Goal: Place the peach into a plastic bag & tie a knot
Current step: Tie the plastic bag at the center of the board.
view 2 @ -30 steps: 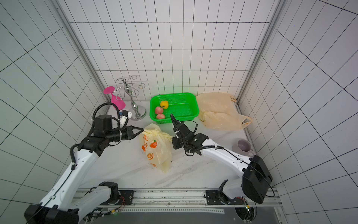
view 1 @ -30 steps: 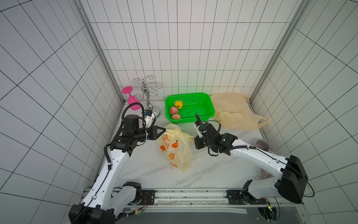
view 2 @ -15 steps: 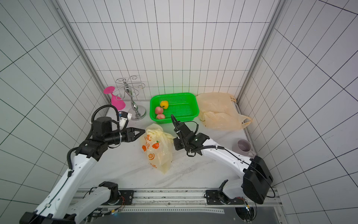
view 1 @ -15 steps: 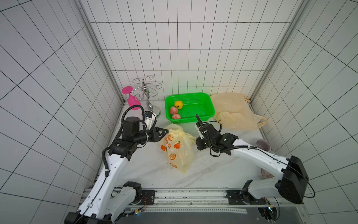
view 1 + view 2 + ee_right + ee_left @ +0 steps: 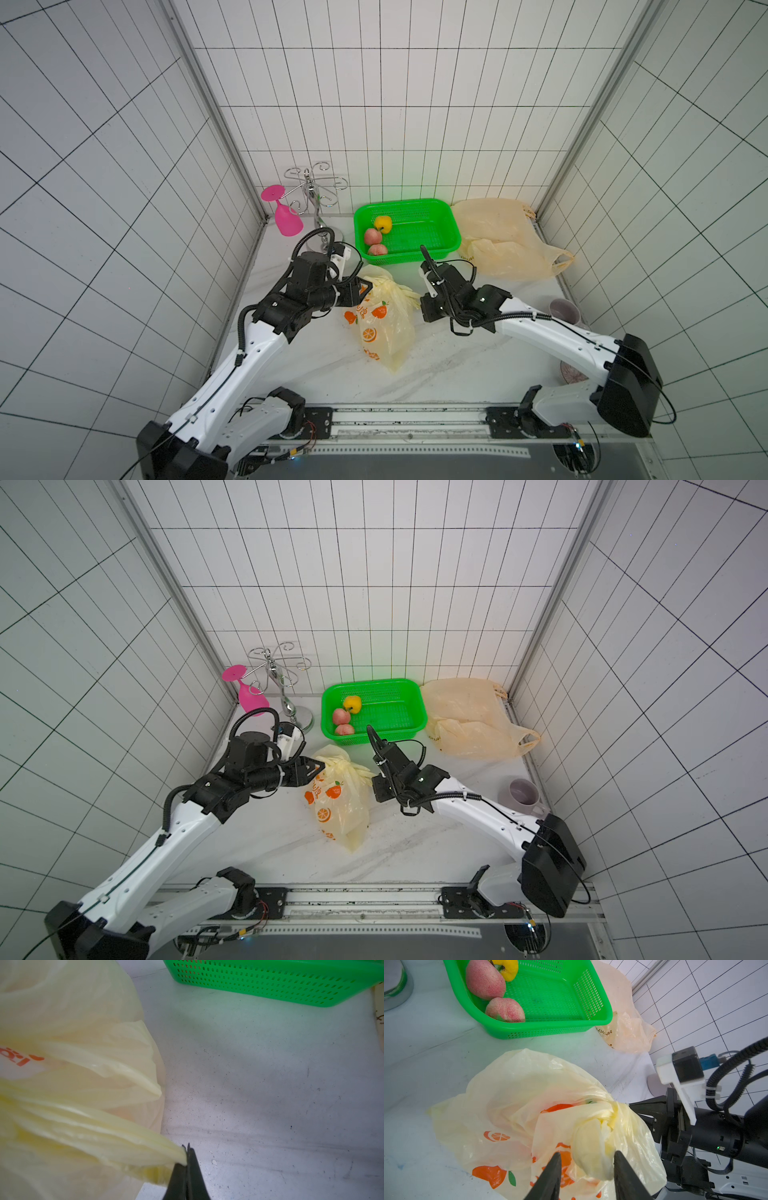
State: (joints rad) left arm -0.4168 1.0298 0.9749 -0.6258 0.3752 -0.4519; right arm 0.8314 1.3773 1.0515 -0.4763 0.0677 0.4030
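A pale yellow plastic bag (image 5: 384,328) (image 5: 340,808) printed with oranges lies mid-table, its handles twisted together at the top. My left gripper (image 5: 365,289) (image 5: 587,1153) is open, and a rolled fold of the bag (image 5: 591,1147) sits loosely between its fingers. From the opposite side, my right gripper (image 5: 420,299) (image 5: 186,1147) is shut on a stretched handle strip of the bag (image 5: 124,1138). Two pink peaches (image 5: 372,236) (image 5: 505,1009) lie in the green basket (image 5: 419,232) behind the bag. What the bag holds is hidden.
A yellow fruit (image 5: 383,223) shares the basket. A second, crumpled bag (image 5: 503,237) lies at the back right. A pink glass (image 5: 286,218) hangs on a metal rack (image 5: 316,195) at the back left. A mug (image 5: 523,793) stands near the right wall.
My left gripper has opened and let go of the bag's handle, staying around it. The right gripper has kept its grip and barely moved.
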